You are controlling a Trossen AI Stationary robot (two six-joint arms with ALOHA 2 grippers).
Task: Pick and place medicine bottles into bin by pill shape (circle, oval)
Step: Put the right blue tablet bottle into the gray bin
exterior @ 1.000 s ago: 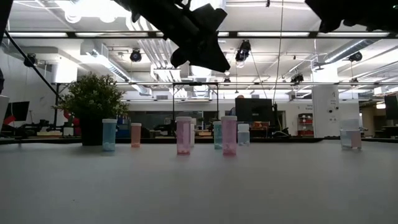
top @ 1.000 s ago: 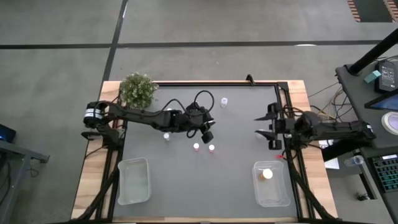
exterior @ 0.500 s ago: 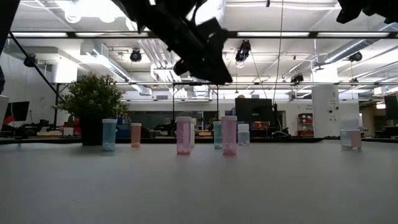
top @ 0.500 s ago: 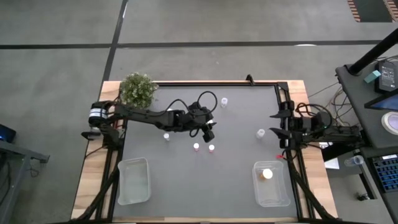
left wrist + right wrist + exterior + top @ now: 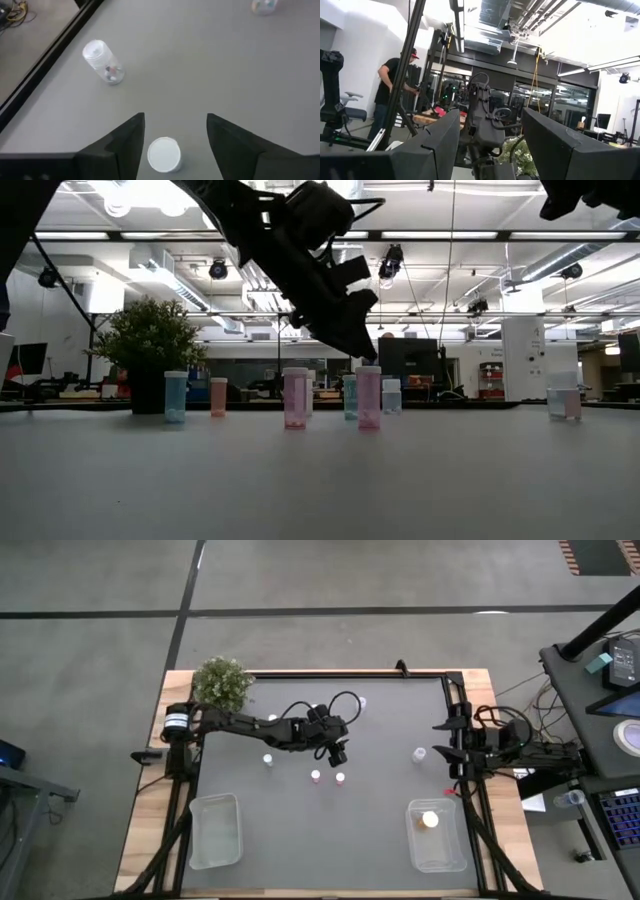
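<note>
Several small white-capped medicine bottles stand upright on the grey table: one [image 5: 268,759], one [image 5: 315,776], one [image 5: 340,778], one at the far side [image 5: 360,702] and one toward the right [image 5: 419,754]. My left gripper [image 5: 338,753] hangs open, tilted down, just above the blue-green bottle [image 5: 368,400]. In the left wrist view that bottle's white cap [image 5: 164,154] shows between the fingers, untouched. My right gripper [image 5: 447,740] waits open at the table's right edge, nothing between its fingers [image 5: 490,150]. An orange bottle [image 5: 430,820] lies in the right bin [image 5: 445,855].
A clear bin [image 5: 215,830] sits at the near left. A green potted plant [image 5: 222,683] stands at the far left corner. A black frame rail [image 5: 300,673] runs round the table. A person [image 5: 395,100] stands in the room beyond.
My left gripper has come down toward the blue-green bottle, tipped more steeply, and opened. My right gripper has drawn back toward the table's right edge, uncovering the bottle that stands toward the right, then kept still. No bottle has moved.
</note>
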